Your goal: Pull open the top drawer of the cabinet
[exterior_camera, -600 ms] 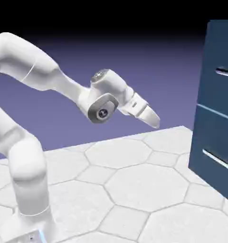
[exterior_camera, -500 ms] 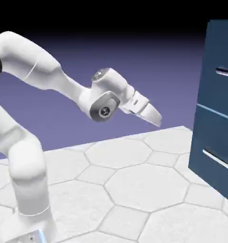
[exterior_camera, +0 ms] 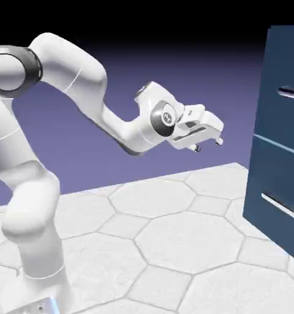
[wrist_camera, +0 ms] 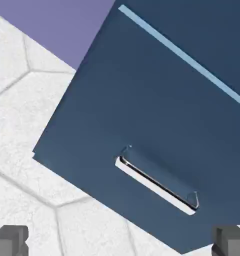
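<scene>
One camera stands off to my side, fixed, looking across the hex-tiled table (exterior_camera: 174, 233) with my arm (exterior_camera: 82, 80) rising at its left and the cabinet (exterior_camera: 278, 153) cut off at its right edge. The other rides on my hand, rolled, looking along my gripper (wrist_camera: 120, 241) at the cabinet front (wrist_camera: 157, 110) from nearer in. Both take in the lower drawer's handle (exterior_camera: 279, 205) (wrist_camera: 157, 181), the pale seam between drawers (exterior_camera: 278, 146) (wrist_camera: 182, 56) and table tiles.
</scene>
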Controlling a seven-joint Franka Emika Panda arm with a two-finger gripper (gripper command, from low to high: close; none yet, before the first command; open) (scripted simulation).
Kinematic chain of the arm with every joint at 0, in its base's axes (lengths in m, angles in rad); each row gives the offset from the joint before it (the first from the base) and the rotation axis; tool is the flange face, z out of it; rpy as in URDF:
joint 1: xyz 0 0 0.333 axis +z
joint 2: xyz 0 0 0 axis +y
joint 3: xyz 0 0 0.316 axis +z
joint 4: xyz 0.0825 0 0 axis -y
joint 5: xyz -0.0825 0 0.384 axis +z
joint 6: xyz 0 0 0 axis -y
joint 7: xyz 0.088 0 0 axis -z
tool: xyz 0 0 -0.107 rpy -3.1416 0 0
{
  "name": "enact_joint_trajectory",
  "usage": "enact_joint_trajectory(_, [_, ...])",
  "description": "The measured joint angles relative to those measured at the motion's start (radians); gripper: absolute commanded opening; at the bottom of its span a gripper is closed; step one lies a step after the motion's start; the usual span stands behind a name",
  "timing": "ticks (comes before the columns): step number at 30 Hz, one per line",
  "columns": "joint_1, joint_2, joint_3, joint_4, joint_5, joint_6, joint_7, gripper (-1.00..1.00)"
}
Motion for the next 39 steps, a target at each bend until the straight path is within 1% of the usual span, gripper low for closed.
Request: enact_joint_trajectory(39, [-0.754,0.619,0.793,0.716,-1.696,-0.039,0.522,0.00])
